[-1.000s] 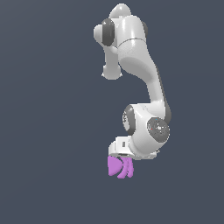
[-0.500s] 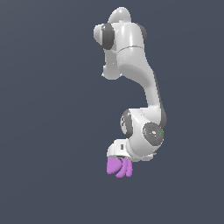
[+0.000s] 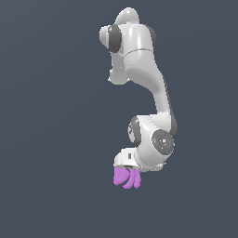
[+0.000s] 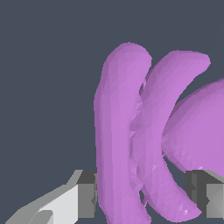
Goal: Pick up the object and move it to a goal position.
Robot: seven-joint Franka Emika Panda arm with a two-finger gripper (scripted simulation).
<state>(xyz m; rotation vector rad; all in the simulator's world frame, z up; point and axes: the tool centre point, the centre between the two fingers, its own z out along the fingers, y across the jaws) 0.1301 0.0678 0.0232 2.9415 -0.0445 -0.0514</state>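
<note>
The object (image 3: 126,178) is a small bright purple shape, a rounded cone with two curved fin-like arcs. In the exterior view it hangs just below the white gripper (image 3: 126,171) at the end of the bent white arm. In the wrist view the purple object (image 4: 131,140) fills most of the picture and sits between the two grey-padded fingers (image 4: 87,199), which press on it from both sides. The gripper (image 4: 142,197) is shut on the object. The fingertips are hidden behind the object in the exterior view.
The white arm (image 3: 139,69) rises from the wrist joint (image 3: 155,142) to the top of the exterior view. Everything around is a plain dark blue-grey background, with no table edge or other object showing.
The arm's lower joints have shifted slightly toward the exterior view's left, and the gripper with the purple object has moved a little that way. The grip has not changed.
</note>
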